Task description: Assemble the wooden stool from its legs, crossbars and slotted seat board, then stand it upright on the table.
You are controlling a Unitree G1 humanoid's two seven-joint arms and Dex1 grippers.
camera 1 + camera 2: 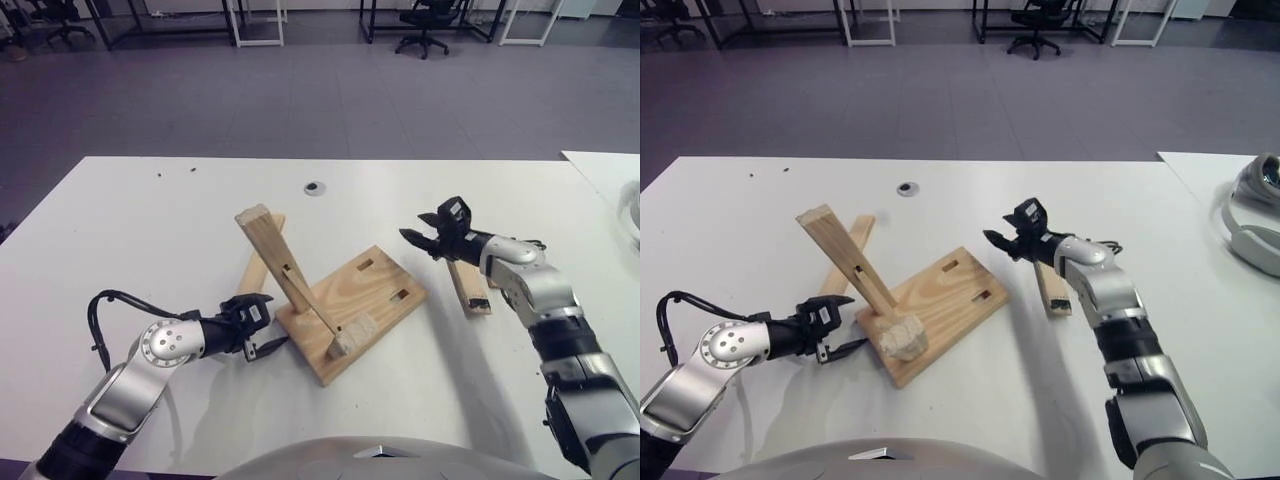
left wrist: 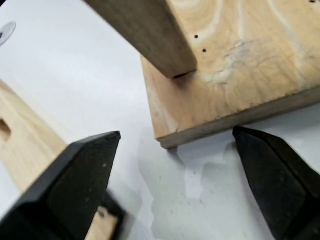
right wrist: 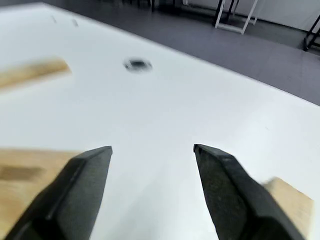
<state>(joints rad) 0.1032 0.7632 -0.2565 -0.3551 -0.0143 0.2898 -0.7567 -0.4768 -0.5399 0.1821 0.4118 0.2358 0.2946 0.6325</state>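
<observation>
The slotted seat board lies flat mid-table. A wooden leg rises from it, leaning back and to the left. A pale block end sits at the board's near corner. Another leg lies flat behind the leaning one. A short wooden piece lies to the board's right. My left gripper is open, low on the table at the board's left corner, which sits between its fingertips. My right gripper hovers open beyond the board's right corner, above the short piece, with nothing between its fingers.
A small round hole marks the table behind the parts. A white headset-like object rests on a second table at the far right. Bare tabletop lies left of and in front of the board.
</observation>
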